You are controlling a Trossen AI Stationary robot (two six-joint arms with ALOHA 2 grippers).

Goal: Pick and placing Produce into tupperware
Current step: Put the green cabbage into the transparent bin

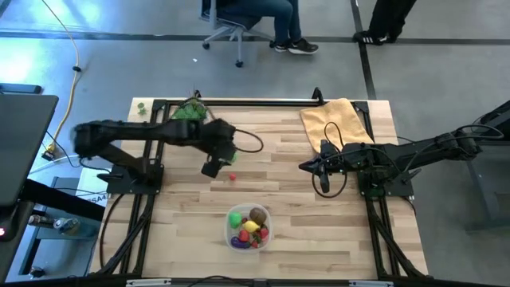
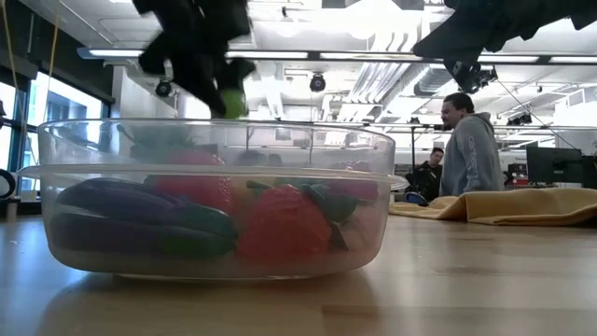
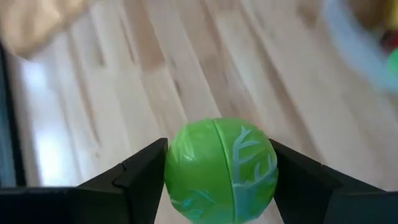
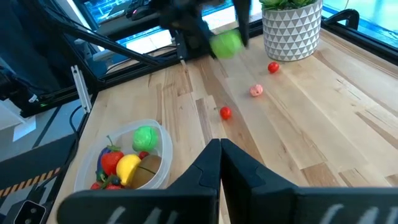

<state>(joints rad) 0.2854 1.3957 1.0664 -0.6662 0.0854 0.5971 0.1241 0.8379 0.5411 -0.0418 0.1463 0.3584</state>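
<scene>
Overhead: left pincer (image 1: 225, 155) above wooden bench (image 1: 191, 231), pinching round green leafy ball (image 1: 227, 157); clear plastic tub (image 1: 249, 226) of toy produce at front. Left wrist: ball (image 3: 221, 170) clamped between fingers. Right wrist: right pincer (image 4: 220, 151) pressed together, idle

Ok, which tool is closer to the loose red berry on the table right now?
Left. The left tool, shut on a green ball, hangs just beside the red berry, toward the table's back. The right tool waits well off to the berry's right, near the yellow cloth.
</scene>
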